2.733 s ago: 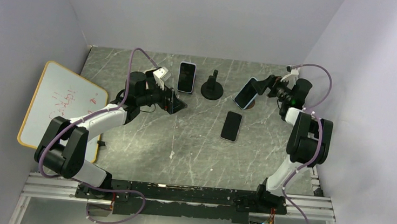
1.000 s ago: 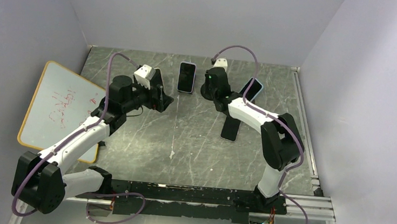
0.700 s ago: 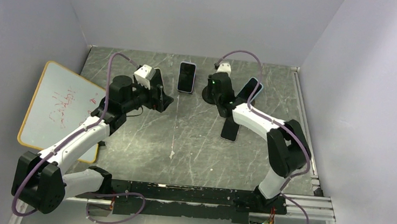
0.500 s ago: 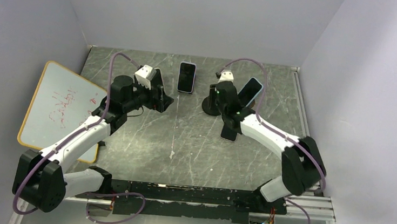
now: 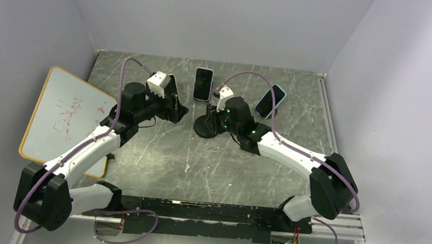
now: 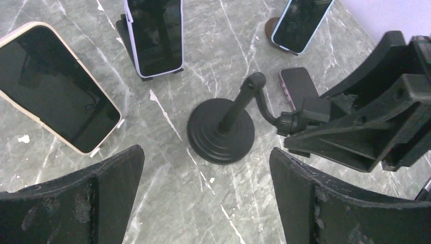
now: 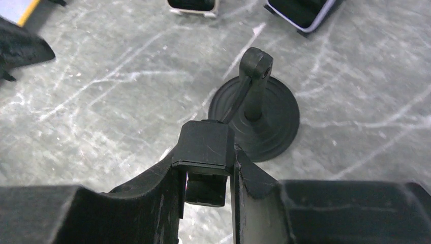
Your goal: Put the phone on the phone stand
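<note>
- The whiteboard (image 5: 64, 111), yellow-framed and scribbled in red, is lying at the left edge of the table (image 5: 221, 169), nearest the arm bases.
- The right arm is reaching across the middle of the table. The right hand (image 7: 206, 163) is pinching the black square head block at the end of the phone stand (image 5: 206, 127), with both fingers pressing on its sides.
- The phone stand is resting with its round ribbed base flat on the table. Its post is rising to a knuckle joint, and a thin arm is bending from there back down to the gripped head.
- The stand is sitting between the two hands, just in front of the lilac-cased phone.
- The dark phone (image 6: 297, 86) is lying flat, screen up, just beside the stand's arm. From above it is mostly hiding under the right forearm.
- The left hand (image 6: 206, 151) is hovering above the table to the left of the stand. Its fingers are spreading wide and gripping nothing, and its camera is looking down on the stand's base.
- The cream-edged phone (image 6: 56, 94) is sitting screen up near the left hand, on its far-left side. Whether it is lying flat or leaning, I cannot tell.
- The lilac-cased phone (image 5: 203, 84) is leaning on a small black holder near the back wall, beyond the stand.
- The blue-cased phone (image 5: 270, 101) is leaning tilted on a round-based holder at the far right, well apart from both hands.
</note>
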`<state>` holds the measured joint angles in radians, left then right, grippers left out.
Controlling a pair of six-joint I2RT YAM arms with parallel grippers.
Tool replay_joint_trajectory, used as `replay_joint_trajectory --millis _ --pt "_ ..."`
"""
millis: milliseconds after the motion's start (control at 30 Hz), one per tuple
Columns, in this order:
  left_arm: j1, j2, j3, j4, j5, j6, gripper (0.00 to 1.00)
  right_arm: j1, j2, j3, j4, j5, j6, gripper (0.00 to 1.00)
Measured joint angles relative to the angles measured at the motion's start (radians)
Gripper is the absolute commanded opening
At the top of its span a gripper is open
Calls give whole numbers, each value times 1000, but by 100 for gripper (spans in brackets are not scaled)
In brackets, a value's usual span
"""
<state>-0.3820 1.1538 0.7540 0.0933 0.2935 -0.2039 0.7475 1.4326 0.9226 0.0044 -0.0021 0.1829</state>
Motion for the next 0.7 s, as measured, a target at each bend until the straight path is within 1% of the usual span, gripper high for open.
replay_joint_trajectory --millis 167,200,233,267,300,333,400,433,533,600,700 --pt "0 -8 0 -25 -18 11 97 0 90 54 56 -47 -38 0" --pt "0 -8 0 -28 -21 13 97 0 106 65 61 -60 -46 4" --pt "0 -8 0 -33 -24 15 97 1 118 74 66 -69 -54 16" --pt "0 -8 0 -35 -26 16 97 1 127 81 68 -79 -61 35" --pt "0 -8 0 -35 -28 17 97 1 133 87 69 -87 -68 60" --pt "0 -8 0 -36 -29 17 97 1 140 94 69 -97 -78 75" --pt "0 -8 0 -38 -29 17 97 1 142 97 69 -108 -84 97" --pt "0 -8 0 -39 -29 17 97 2 140 97 68 -107 -87 99" --pt "0 -8 0 -39 -29 18 97 4 113 92 66 -89 -100 100" --pt "0 -8 0 -39 -29 18 97 5 66 74 66 -67 -101 100" --pt "0 -8 0 -40 -30 18 97 5 -55 11 75 -4 -84 100"
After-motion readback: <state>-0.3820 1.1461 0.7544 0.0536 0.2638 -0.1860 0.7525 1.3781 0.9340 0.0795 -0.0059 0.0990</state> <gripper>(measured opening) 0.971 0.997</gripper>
